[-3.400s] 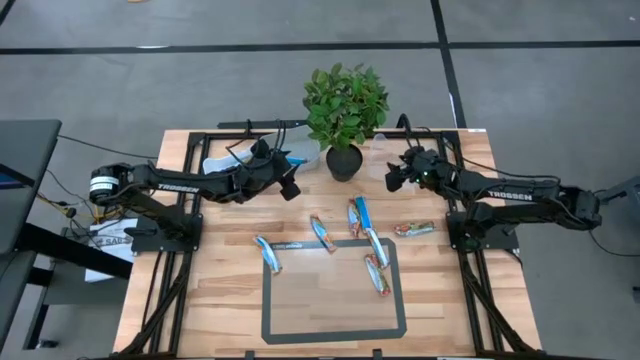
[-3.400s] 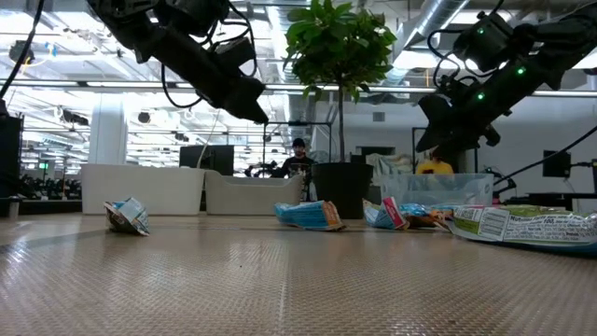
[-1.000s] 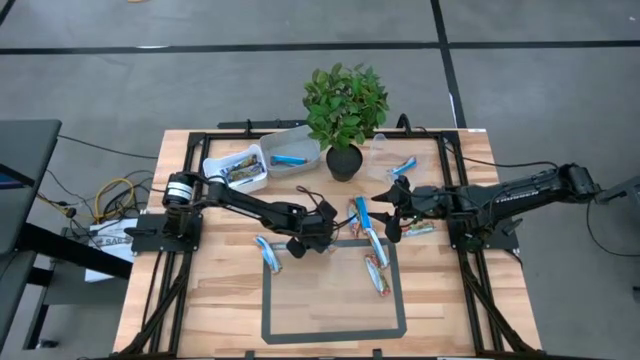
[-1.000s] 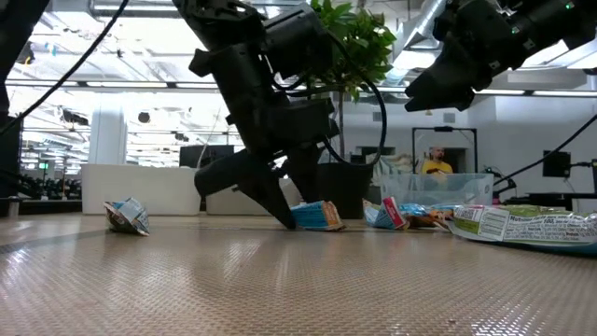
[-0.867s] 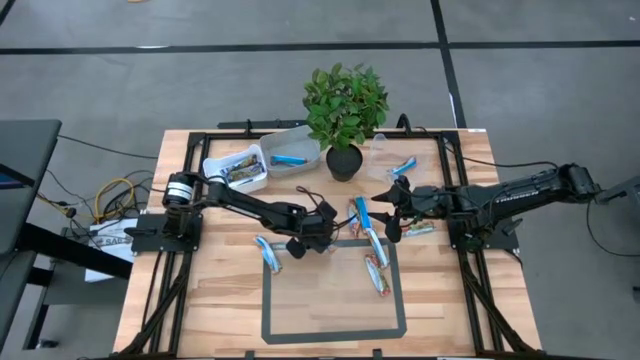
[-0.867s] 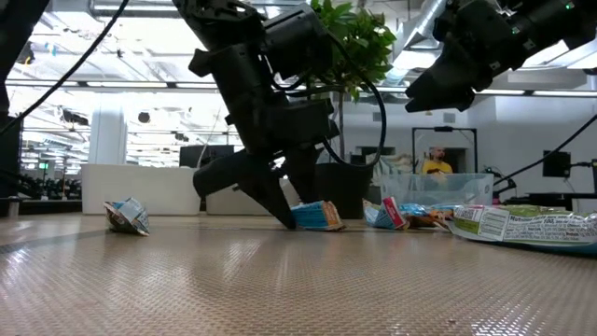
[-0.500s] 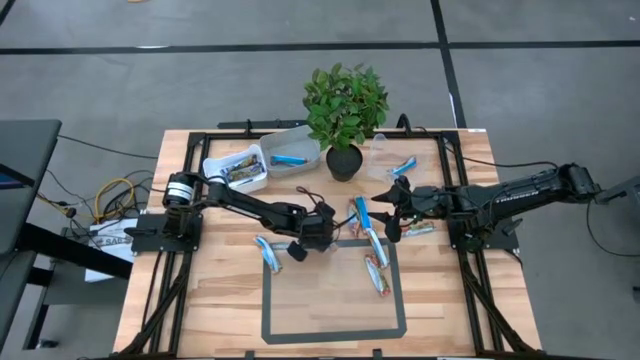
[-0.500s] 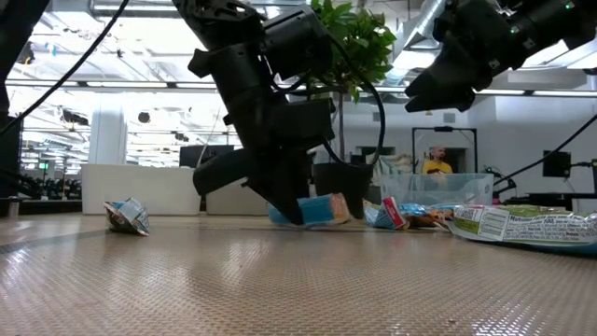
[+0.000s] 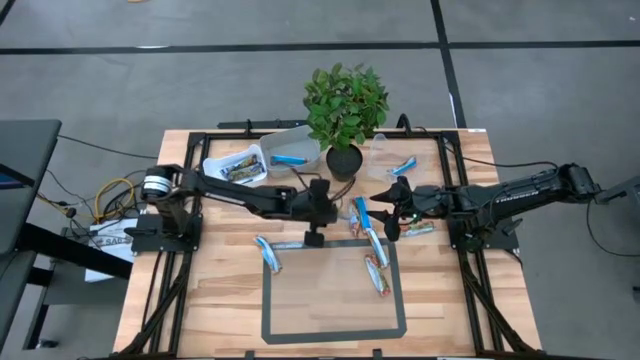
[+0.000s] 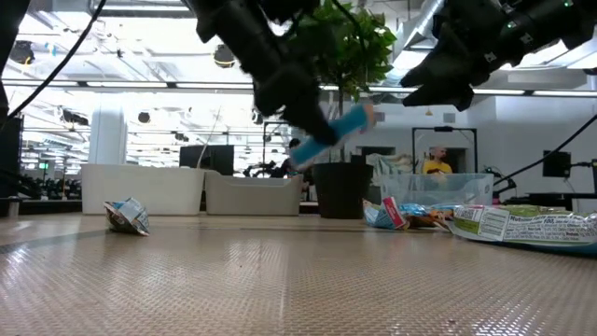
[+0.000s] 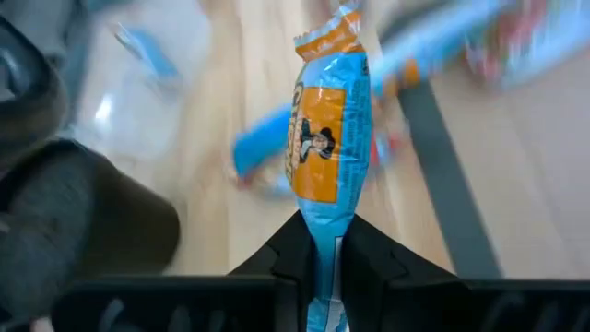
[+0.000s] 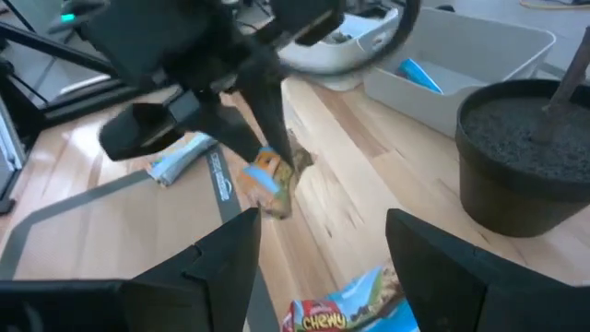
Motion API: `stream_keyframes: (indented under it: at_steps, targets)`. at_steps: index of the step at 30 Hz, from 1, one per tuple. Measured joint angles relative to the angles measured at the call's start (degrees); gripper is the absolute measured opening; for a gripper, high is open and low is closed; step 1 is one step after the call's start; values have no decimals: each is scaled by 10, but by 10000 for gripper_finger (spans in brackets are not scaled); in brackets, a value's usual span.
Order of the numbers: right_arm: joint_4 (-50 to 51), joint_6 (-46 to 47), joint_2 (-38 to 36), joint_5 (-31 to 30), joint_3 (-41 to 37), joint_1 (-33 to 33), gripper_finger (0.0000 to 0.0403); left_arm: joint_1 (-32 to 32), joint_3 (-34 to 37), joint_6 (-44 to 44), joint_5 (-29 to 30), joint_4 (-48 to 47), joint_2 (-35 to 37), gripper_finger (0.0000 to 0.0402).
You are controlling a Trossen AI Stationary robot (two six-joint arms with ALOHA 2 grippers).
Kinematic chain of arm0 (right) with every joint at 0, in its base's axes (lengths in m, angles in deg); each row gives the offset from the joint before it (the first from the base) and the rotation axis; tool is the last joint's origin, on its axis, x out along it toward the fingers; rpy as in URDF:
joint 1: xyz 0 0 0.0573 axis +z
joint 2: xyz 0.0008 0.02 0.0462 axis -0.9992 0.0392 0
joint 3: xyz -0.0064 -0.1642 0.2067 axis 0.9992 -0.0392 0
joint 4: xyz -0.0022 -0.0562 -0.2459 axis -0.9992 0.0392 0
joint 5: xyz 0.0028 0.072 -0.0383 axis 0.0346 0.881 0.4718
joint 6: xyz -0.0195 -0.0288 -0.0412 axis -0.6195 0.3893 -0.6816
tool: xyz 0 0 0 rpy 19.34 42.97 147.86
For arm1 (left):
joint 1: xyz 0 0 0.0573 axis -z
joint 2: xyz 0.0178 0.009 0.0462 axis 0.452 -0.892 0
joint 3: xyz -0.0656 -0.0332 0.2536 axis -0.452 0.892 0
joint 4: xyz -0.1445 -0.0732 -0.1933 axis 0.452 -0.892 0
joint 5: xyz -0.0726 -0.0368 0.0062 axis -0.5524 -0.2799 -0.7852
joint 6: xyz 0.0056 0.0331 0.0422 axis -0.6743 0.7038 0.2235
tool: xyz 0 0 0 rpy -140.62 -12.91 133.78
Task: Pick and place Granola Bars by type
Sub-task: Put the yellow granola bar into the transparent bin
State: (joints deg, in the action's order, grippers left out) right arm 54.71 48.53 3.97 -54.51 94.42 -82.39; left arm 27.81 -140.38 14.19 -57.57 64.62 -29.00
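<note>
Granola bar (image 11: 329, 138), blue with orange patch, is pinched by one end in the left gripper (image 11: 321, 247) and hangs above mid-table; carry it to the right gripper (image 9: 388, 213), which waits, fingers spread, over the other bars to take its free end.

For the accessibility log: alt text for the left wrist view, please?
The left gripper pinches one end of a shiny blue-and-orange wrapped granola bar, held above a light wooden table. More wrapped bars lie blurred below it.
</note>
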Motion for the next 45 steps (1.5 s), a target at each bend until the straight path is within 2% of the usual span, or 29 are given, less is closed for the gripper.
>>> stream_keyframes:
  at_steps: [6,15,27,34,38,45]
  targets:
    - [-17,-1,0,-3,0,-2,226,-11,0,-50,-15,77,32,32]
    - [-95,-46,0,-2,0,-2,226,-17,0,-92,-21,148,32,32]
    - [-177,-89,0,2,0,-2,226,-17,0,-98,-71,226,32,32]
    - [-202,-96,0,17,0,-2,222,-17,0,-98,-75,248,32,32]
    - [-204,-95,0,19,0,-7,196,-17,0,-98,-75,256,32,32]
    - [-212,-102,0,38,0,-17,104,-18,0,-100,-73,272,31,32]
